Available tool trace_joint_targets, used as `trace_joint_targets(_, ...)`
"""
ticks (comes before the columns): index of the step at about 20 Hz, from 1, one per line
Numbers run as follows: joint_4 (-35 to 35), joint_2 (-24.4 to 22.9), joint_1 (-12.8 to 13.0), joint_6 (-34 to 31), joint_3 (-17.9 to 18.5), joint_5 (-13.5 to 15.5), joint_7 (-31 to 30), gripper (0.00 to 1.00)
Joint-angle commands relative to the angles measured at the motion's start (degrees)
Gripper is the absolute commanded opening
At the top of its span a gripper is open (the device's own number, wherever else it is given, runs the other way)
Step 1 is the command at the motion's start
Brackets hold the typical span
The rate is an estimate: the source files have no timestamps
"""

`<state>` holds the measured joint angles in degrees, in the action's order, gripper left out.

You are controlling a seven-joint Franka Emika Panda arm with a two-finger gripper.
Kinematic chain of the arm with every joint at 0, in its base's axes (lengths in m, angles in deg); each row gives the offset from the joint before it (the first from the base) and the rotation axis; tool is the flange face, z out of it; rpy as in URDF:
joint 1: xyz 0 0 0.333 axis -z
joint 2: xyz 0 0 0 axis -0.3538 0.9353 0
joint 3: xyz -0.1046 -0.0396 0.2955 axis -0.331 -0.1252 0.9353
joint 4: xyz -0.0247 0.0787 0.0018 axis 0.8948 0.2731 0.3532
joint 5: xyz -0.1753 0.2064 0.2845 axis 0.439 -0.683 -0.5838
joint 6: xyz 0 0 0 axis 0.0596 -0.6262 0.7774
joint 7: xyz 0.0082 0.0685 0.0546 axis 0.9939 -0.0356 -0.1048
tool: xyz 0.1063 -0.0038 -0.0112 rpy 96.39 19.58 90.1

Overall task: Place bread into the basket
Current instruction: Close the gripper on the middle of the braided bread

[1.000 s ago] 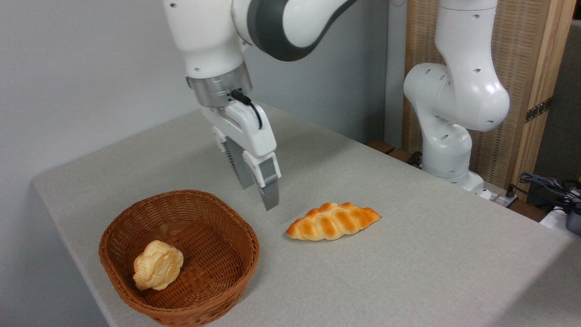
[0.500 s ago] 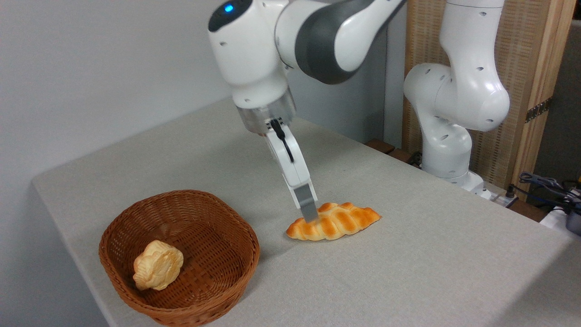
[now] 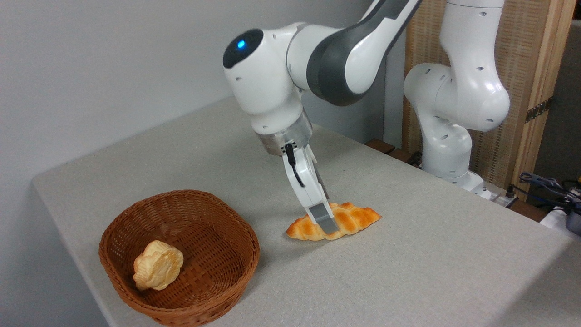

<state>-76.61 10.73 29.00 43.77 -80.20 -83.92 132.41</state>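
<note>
Basket [image 3: 218, 236] with a bun [image 3: 158, 265] inside sits unmoved, well left of the claw [image 3: 327, 223]. The claw has dropped onto the middle of the bread [image 3: 354, 220], which still lies on the table [image 3: 408, 272]; its near finger [image 3: 323, 218] covers the crust, the other's tip is hidden, so the claw's grip can't be judged.

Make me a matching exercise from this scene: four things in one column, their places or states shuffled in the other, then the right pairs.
Things:
1. braided loaf
2. small pale bun
3. basket
4. gripper

Places or states:
A. lying inside the basket
B. lowered onto the loaf's middle
C. on the table, left of the loaf
D. on the tablecloth, outside the basket

Pairs: 1-D, 2-A, 3-C, 4-B
</note>
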Motion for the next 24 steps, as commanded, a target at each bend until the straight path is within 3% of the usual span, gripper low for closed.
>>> trace_joint_targets(1, -1.11, -0.73, 0.78, 0.07, 0.47, -1.19, 1.19, 1.00)
trace_joint_targets(6, -1.64, -0.64, 0.78, 0.51, 0.47, -1.19, 2.42, 1.00)
trace_joint_targets(7, -1.55, -0.64, 0.78, 0.60, 0.47, -1.27, 2.42, 0.96)
trace_joint_targets(10, -1.55, -0.55, 0.69, 0.69, 0.47, -1.36, 2.42, 0.46)
trace_joint_targets(11, -1.55, -0.55, 0.69, 0.69, 0.47, -1.36, 2.42, 0.37)
trace_joint_targets(24, -1.64, -0.55, 0.60, 0.69, 0.47, -1.36, 2.42, 0.35)
